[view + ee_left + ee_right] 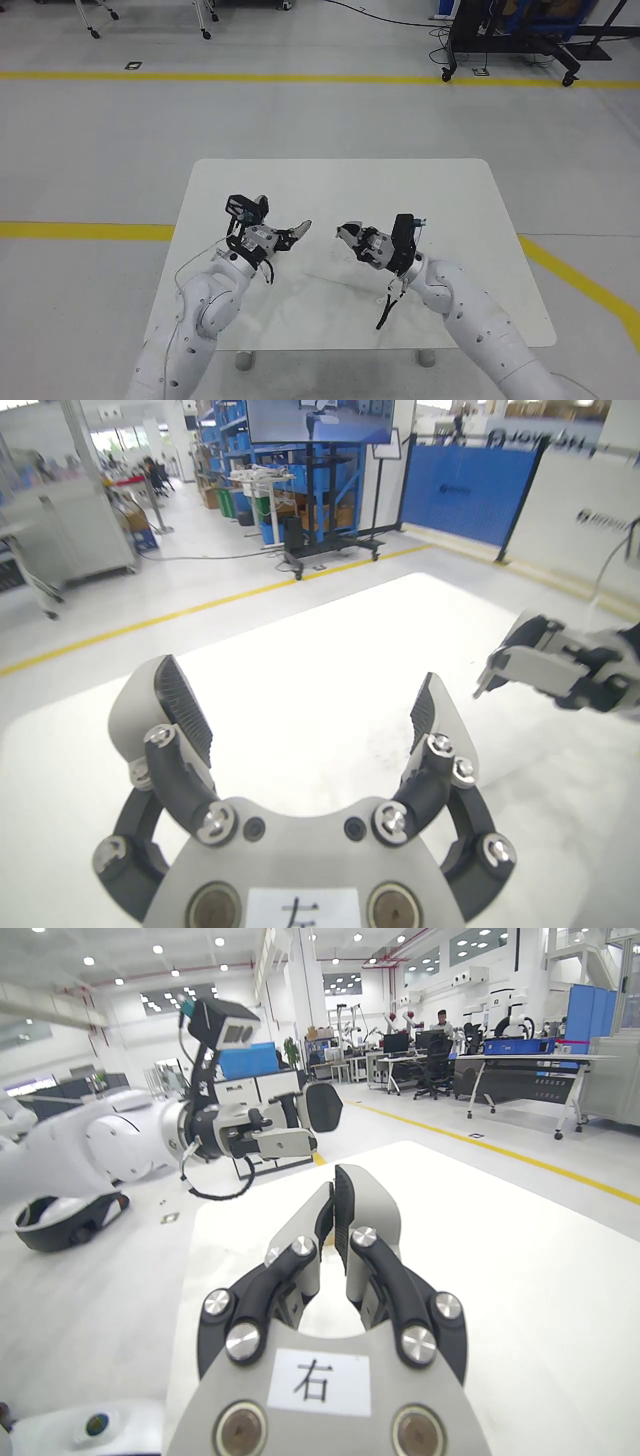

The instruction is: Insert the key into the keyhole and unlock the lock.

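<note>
open lab floor with yellow tape lines (300, 77) around a white table (470, 200). both arms hang over the middle of it, tips facing each other, near but apart.

- left gripper (297, 675): fingers spread wide, ribbed pads (182, 705) bare, nothing held. it sits on the left-edge side of centre.
- right gripper (334, 1188): pads pressed together. whether anything thin is pinched between them i cannot tell. it sits just on the right-edge side of centre.
- key and lock: i cannot tell where either sits, so i'd judge the task at its very start - nothing grasped for sure, nothing inserted.

how i'd run this step:
- find the lock body first and give it to the wide-open left gripper. clamp it across its flat sides with the keyhole facing the right arm.
- the right gripper needs to open before it can take the key. pinch the key by its bow and leave the full blade free.
- line the blade up with the keyhole axis before pushing - a small tilt will probably jam it.
- turn only once the key is fully seated, and brace the lock against the twist.
</note>
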Robot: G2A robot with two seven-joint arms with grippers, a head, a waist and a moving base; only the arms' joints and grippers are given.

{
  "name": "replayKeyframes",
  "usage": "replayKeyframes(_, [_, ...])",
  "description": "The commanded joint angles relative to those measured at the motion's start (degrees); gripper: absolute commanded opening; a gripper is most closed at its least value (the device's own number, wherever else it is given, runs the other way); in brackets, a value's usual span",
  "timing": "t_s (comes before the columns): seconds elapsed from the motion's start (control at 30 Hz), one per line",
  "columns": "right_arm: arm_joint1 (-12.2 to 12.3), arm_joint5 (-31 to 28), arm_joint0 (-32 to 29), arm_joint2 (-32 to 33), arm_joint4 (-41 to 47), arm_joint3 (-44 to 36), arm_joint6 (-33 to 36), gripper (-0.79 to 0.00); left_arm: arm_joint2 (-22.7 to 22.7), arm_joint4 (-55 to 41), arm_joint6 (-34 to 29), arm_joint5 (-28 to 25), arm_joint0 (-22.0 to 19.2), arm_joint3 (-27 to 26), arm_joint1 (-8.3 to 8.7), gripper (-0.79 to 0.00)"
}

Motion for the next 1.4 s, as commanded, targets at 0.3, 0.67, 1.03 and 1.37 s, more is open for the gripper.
replayKeyframes(0.3, [-0.99, -0.04, 1.85, -1.81, 7.48, 1.29, 2.28, -0.785, -2.69, -26.48, -7.25, -2.07, -1.83, 2.51, -0.10, 0.000])
replayKeyframes(0.67, [-3.04, -6.47, 1.39, -5.72, 28.34, 5.94, 4.31, -0.785, -2.60, -43.23, -16.44, -5.78, -2.13, 4.19, -0.05, 0.000])
replayKeyframes(1.03, [-6.11, -10.82, 6.44, -11.30, 46.62, 13.76, 13.10, -0.785, -0.98, -47.81, -24.51, -7.86, -2.90, 3.60, 0.26, -0.120])
replayKeyframes(1.37, [-8.47, -10.82, 9.19, -14.32, 53.11, 17.39, 18.46, -0.785, -0.17, -44.33, -26.67, -8.51, -3.01, 3.33, 0.74, -0.163])
